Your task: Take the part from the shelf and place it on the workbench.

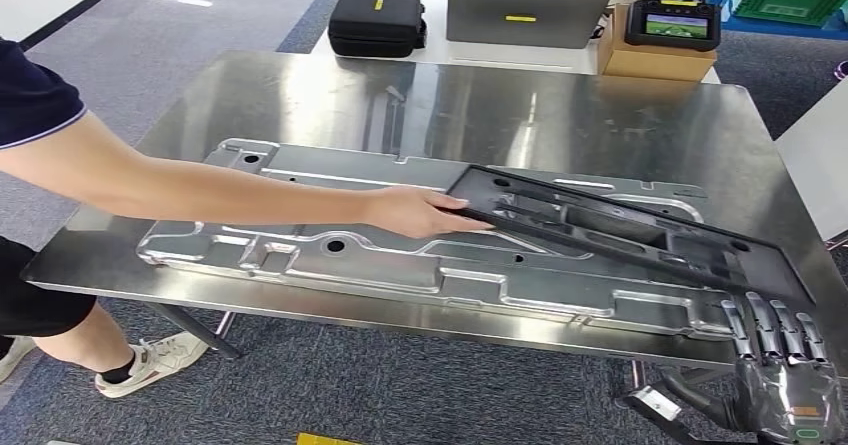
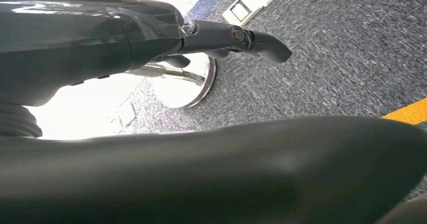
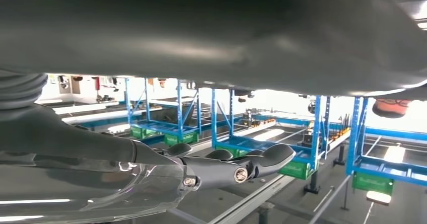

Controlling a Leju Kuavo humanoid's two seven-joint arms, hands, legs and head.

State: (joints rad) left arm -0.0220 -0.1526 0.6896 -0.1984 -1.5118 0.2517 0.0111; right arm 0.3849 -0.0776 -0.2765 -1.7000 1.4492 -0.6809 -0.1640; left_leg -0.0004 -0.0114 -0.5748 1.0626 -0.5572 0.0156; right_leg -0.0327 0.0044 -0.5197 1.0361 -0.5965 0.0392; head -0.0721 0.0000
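From my head view, my right robot hand [image 1: 782,365] sits at the near right corner of the steel desk [image 1: 560,105], its dark fingers reaching up beside the near right end of the long black part [image 1: 640,227]. I judge that it is not grasping that end; its fingers are open and empty. The black part lies slantwise over the right portion of a large silver stamped panel [image 1: 330,250], which rests flat on the desk and runs most of its length. A person stands at the left of the desk with an arm stretched across the panel, and the person's hand [image 1: 425,212] is on the far left end of the black part, so the part is borne at that end only. In my right wrist view, the fingers [image 3: 241,167] curve up toward a broad dark surface overhead, with blue shelving [image 3: 221,118] and green bins behind. My left robot hand [image 2: 236,40] appears in its wrist view above grey carpet [image 2: 342,48], fingers stretched outward and grasping nothing, released. At the far edge of the desk stand a black case [image 1: 378,21], a grey laptop [image 1: 528,11], and a handheld controller [image 1: 672,23] on a cardboard box [image 1: 655,62].
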